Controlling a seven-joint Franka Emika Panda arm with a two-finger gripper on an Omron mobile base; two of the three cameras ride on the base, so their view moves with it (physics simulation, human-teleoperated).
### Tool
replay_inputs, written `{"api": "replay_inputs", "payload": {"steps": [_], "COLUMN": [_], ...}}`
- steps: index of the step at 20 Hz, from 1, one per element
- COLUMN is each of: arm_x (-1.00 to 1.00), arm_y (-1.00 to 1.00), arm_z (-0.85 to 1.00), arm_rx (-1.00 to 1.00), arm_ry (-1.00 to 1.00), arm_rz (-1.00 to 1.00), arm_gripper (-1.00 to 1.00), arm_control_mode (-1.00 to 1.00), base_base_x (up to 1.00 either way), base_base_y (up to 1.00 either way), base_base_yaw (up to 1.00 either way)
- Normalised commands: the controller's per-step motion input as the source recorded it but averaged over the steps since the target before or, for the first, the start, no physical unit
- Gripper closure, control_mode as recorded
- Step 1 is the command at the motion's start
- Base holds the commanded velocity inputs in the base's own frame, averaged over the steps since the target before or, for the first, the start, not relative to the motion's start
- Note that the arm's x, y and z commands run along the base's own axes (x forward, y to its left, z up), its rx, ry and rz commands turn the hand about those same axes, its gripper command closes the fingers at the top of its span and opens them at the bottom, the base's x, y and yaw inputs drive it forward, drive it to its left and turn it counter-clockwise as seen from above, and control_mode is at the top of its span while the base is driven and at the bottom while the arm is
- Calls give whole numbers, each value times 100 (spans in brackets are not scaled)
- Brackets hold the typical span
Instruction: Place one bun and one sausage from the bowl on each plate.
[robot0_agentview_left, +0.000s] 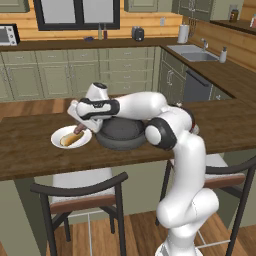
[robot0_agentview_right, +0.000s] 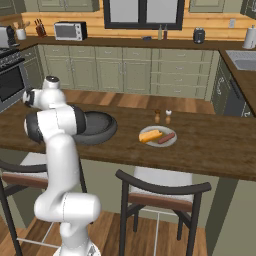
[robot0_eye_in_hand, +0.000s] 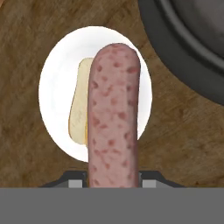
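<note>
Hand view: hand (robot0_eye_in_hand: 113, 186) clenched on sausage (robot0_eye_in_hand: 113, 118), above plate (robot0_eye_in_hand: 54, 94) holding bun (robot0_eye_in_hand: 79, 105).
Advice: it needed lowering beside the bun before letting go.

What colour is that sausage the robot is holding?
Mottled reddish-pink with darker specks; the thin cylindrical sausage shows best in the hand view.

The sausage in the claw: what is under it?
Under the held sausage lies a white plate with one bun on it. The sausage covers the right part of the bun and the middle of the plate.
</note>
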Motion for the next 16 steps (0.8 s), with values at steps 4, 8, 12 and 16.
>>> {"api": "replay_inputs", "payload": {"steps": [4,8,12,16], "arm_x": [29,8,14,20], "arm_y": [36,14,-1,-15], "arm_z": [-23,-34,-41,-57], "arm_rx": [-18,-18,-9,-1], "arm_ry": [12,11,4,-2], "arm_rz": [-13,-14,-11,-2], "arm_gripper": [100,100,100,100], "arm_control_mode": [-100,-100,-100,-100], "base_base_x": [0,0,0,0], "base_base_y": [0,0,0,0], "base_base_yaw": [0,0,0,0]}}
